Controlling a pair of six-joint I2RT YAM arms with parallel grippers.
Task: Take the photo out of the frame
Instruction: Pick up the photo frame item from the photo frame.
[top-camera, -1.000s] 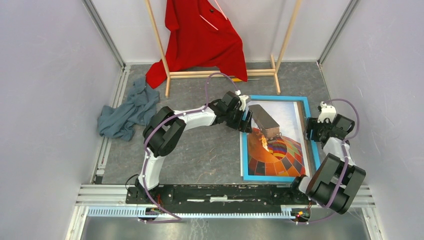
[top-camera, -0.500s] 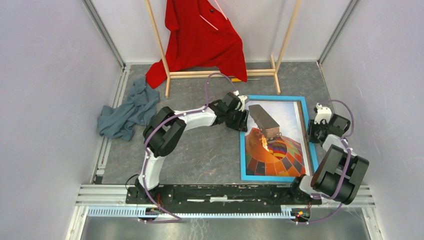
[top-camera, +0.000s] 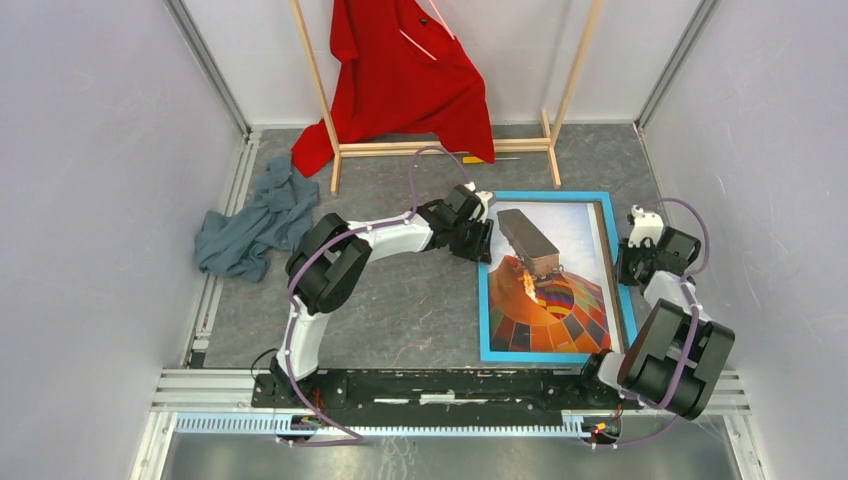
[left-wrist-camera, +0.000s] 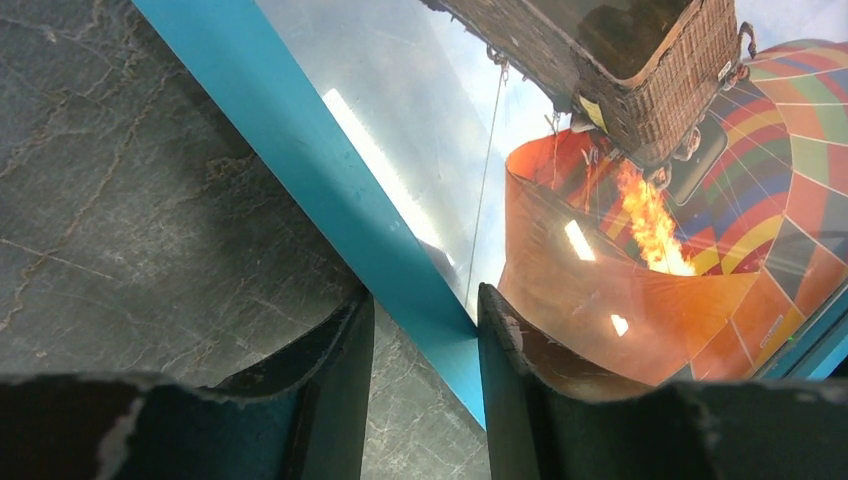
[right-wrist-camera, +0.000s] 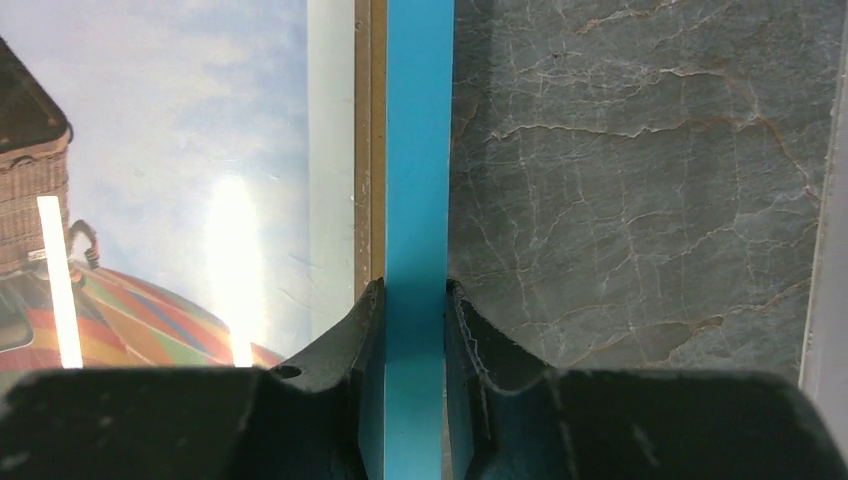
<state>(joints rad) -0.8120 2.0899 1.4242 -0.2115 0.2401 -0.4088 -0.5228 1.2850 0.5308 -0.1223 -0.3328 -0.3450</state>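
The frame, light blue, lies flat on the grey table at the right with the photo of an orange balloon and dark basket showing inside it. My left gripper straddles the frame's left border; in the left wrist view the gripper has both tips touching the slanted blue strip, beside the photo. My right gripper is at the right border; in the right wrist view the gripper pinches the blue strip tightly. A thin brown strip runs between border and photo.
A wooden clothes rack with a red garment stands at the back. A blue-grey cloth lies at the left wall. Grey walls close in both sides, and a metal rail runs along the near edge.
Both grippers have closed in on the frame's side borders. The right gripper has moved inward to the right border, and the frame has slid slightly to the left.
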